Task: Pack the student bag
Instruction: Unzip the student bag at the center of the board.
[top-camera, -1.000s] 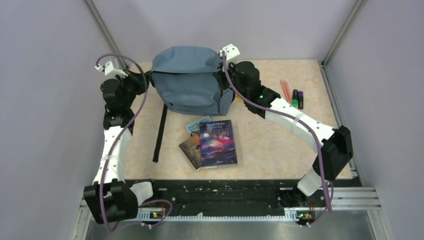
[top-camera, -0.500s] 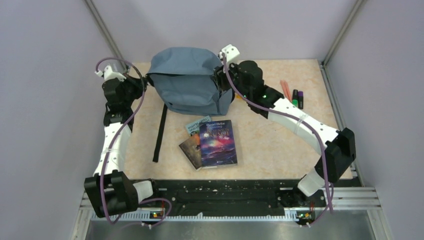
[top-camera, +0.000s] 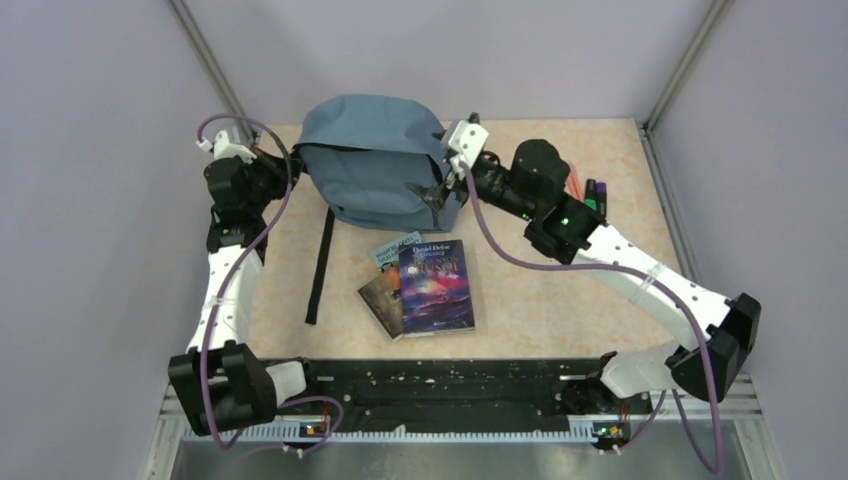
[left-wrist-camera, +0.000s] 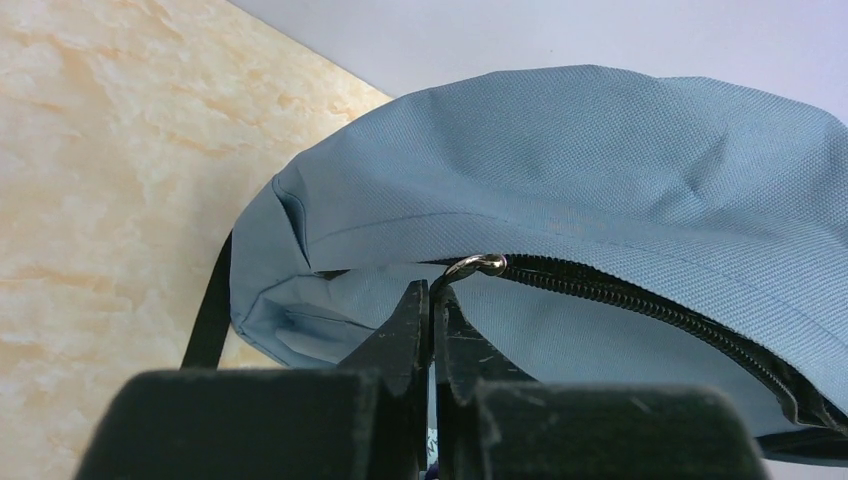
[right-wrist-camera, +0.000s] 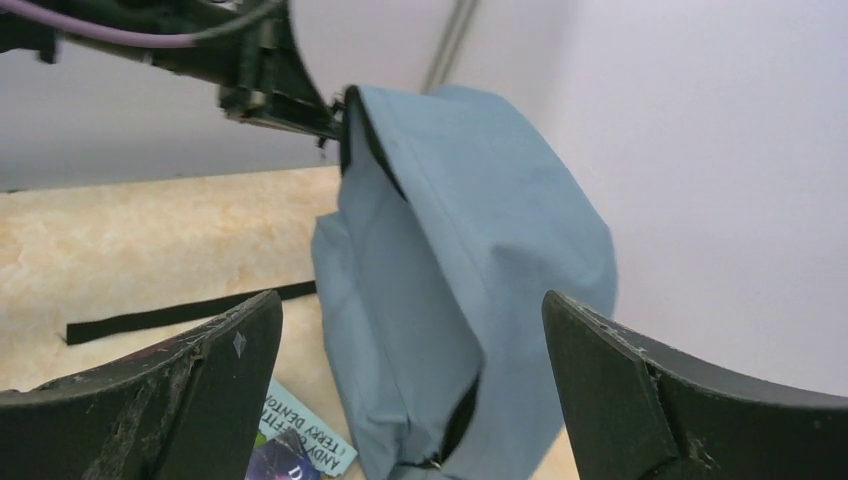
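Nearest the arm bases, a small stack of books (top-camera: 422, 288) lies flat on the table (top-camera: 560, 290), the top cover dark and starry. A loose black strap (top-camera: 320, 265) runs away from the bases just to their left. Beyond both stands the student bag (top-camera: 372, 160), upright at the far middle of the table, with its long axis running left to right and its black zipper (left-wrist-camera: 640, 300) arching along the top.

The right gripper (top-camera: 437, 192) hangs at the bag's right front corner, just past the books. Its fingers (right-wrist-camera: 215, 385) are spread wide with nothing between them, and the bag stretches away lengthwise in the view ahead. The left gripper (left-wrist-camera: 432, 295) sits at the bag's left end. Its fingers are clenched together on the zipper pull (left-wrist-camera: 478, 264), whose metal ring shows just above the tips.

From those fingers the open zipper leads off to the right along the bag's length, so the pull has probably already travelled away from the right arm. The right arm is empty and closer to the books, so it looks better placed to fetch them. Bare table lies to the bag's right, out to the highlighters (top-camera: 594, 197) and orange pencils (top-camera: 572, 182). The enclosure walls stand close behind the bag.
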